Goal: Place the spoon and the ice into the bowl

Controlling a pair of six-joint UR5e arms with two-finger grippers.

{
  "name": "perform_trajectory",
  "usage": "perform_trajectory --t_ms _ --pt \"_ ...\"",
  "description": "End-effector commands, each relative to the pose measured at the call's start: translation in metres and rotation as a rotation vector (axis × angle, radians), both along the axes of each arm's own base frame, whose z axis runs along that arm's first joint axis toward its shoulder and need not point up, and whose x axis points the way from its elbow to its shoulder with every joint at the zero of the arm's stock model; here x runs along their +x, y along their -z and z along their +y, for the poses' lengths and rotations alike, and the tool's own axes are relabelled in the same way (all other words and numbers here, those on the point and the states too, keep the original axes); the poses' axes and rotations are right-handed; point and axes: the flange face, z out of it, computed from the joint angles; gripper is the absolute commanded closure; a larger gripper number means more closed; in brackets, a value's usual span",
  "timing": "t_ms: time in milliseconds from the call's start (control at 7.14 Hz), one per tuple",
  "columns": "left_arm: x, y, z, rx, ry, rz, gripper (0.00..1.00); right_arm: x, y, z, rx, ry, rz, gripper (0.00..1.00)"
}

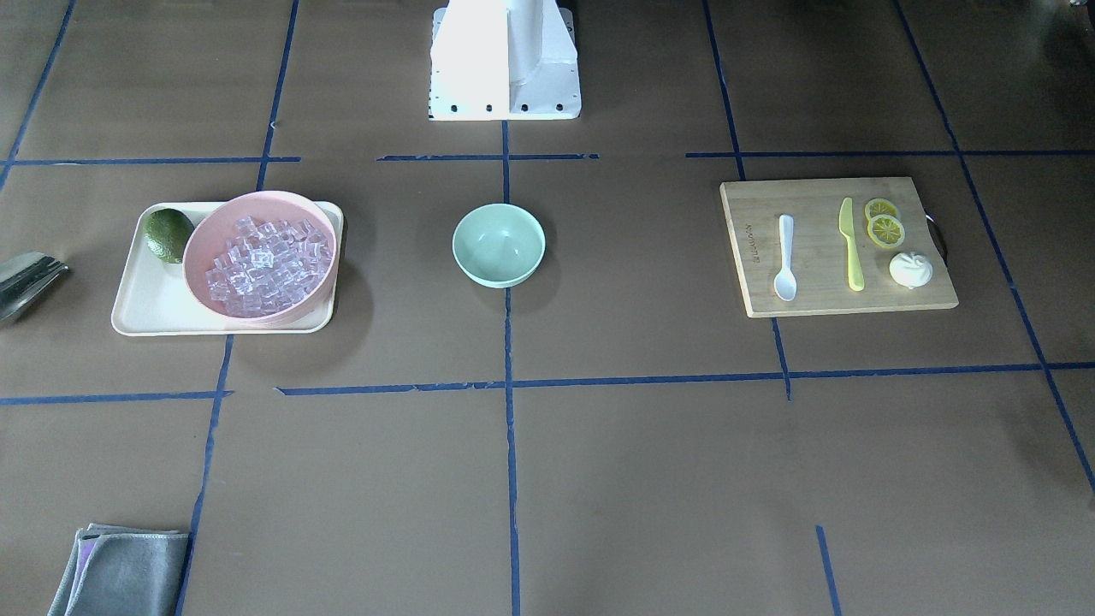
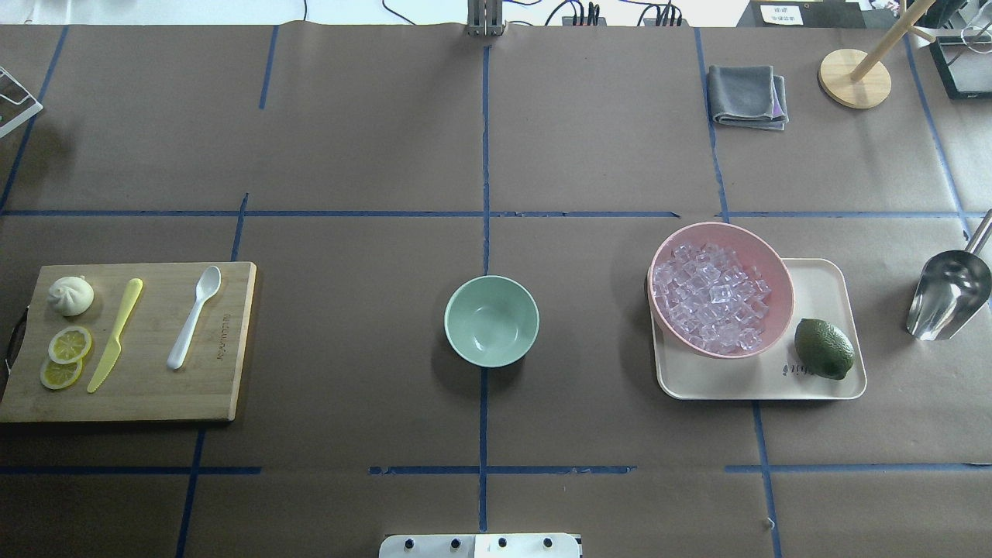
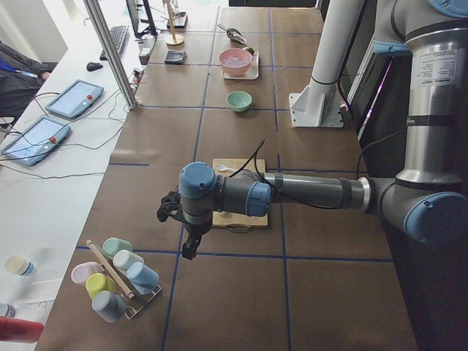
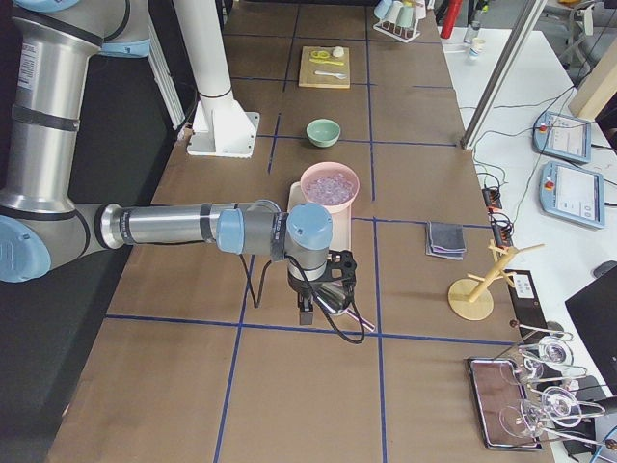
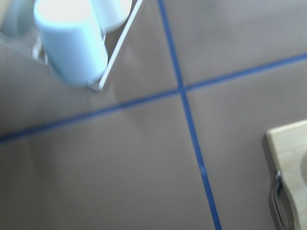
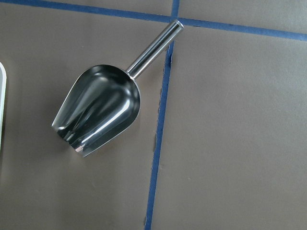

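The white spoon (image 2: pixel 194 316) lies on a wooden cutting board (image 2: pixel 139 387) at the table's left. The mint-green bowl (image 2: pixel 491 321) stands empty at the centre. The ice (image 2: pixel 709 294) fills a pink bowl (image 2: pixel 728 229) on a cream tray (image 2: pixel 821 279) at the right. My left gripper (image 3: pixel 184 235) shows only in the exterior left view, hanging over the table past the board, near a cup rack. My right gripper (image 4: pixel 318 299) shows only in the exterior right view, above a metal scoop. Both grippers are open.
A yellow knife (image 2: pixel 116 333), lemon slices (image 2: pixel 66 353) and a white bun (image 2: pixel 71 295) share the board. A lime (image 2: pixel 824 349) sits on the tray. A steel scoop (image 2: pixel 949 294) lies right of the tray. A grey cloth (image 2: pixel 745 94) and wooden stand (image 2: pixel 854 77) are far right.
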Motion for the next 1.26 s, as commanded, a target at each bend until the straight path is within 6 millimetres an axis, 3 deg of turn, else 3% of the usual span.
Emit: perform_trajectory --t_ms 0,140,280,420,560,840,1120 --pt "0.024 0.022 -0.013 0.047 -0.013 0.076 0.0 -0.001 0.001 0.0 0.001 0.001 -0.002 0.0" --pt "0.034 0.043 -0.025 0.005 0.031 0.131 0.0 -0.001 0.001 0.0 0.003 0.002 -0.002 0.0" --pt "0.072 0.055 -0.028 0.024 -0.036 0.13 0.0 -0.001 0.001 0.0 0.003 0.002 -0.002 0.0" --pt "0.117 0.07 -0.021 0.022 -0.107 0.134 0.0 -0.001 0.001 0.0 0.005 0.002 -0.002 0.0" --pt "0.149 0.075 -0.018 -0.014 -0.128 0.149 0.0 0.0 0.001 0.0 0.004 0.002 -0.002 0.0" --pt "0.205 0.11 0.0 -0.068 -0.142 0.177 0.0 0.0 0.001 0.001 0.003 0.001 -0.008 0.0" --pt "0.273 0.13 0.023 -0.142 -0.157 0.192 0.0 -0.001 0.002 0.0 0.001 0.0 -0.02 0.0"
